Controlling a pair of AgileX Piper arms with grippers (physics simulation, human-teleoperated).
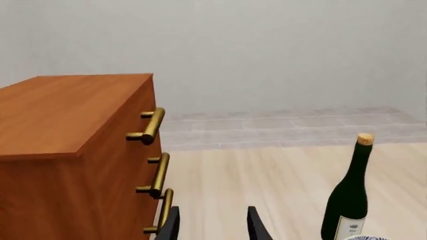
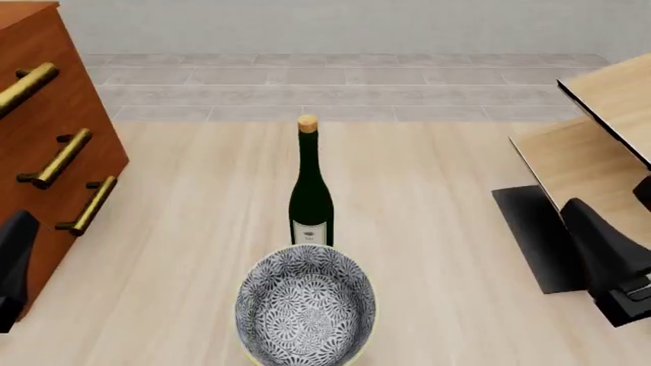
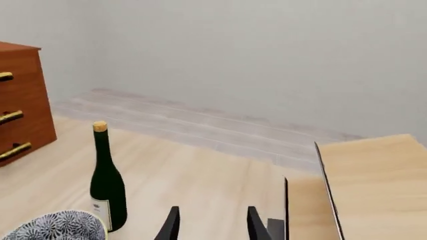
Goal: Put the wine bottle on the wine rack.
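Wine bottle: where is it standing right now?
In the front view the wine bottle stands upright mid-table, just behind the patterned bowl, between the drawer cabinet on the left and the wine rack on the right.

Tall dark green glass wine bottle (image 2: 310, 194), tan cork, white label; round bowl (image 2: 305, 305), grey-white floral pattern; reddish-brown drawer cabinet (image 2: 46, 145), brass handles; pale light-wood wine rack (image 2: 600, 145), black edges.

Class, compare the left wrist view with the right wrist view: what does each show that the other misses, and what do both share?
Only the left wrist view shows the cabinet's flat top. Only the right wrist view shows the wine rack. Both show the upright wine bottle, the patterned bowl's rim, the cabinet's brass handles, and their own open gripper: left gripper, right gripper.
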